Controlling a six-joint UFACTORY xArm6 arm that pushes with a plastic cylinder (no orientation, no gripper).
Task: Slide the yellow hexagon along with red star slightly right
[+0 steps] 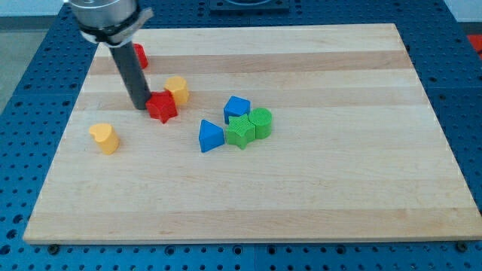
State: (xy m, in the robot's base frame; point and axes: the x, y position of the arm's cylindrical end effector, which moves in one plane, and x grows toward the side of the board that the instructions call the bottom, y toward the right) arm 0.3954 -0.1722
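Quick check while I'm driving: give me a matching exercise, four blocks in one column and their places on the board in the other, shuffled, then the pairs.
Blocks:
1. red star
2. yellow hexagon
3. yellow heart
4. green cylinder

Places:
A. alone, toward the view's left edge
B. touching my tip on its right
C. rightmost of the central cluster, beside the green star
D. just up and right of the red star

Pairs: 1-B, 2-D, 3-A, 4-C

My tip (141, 107) touching red star (162, 108), yellow hexagon (178, 89) just beyond
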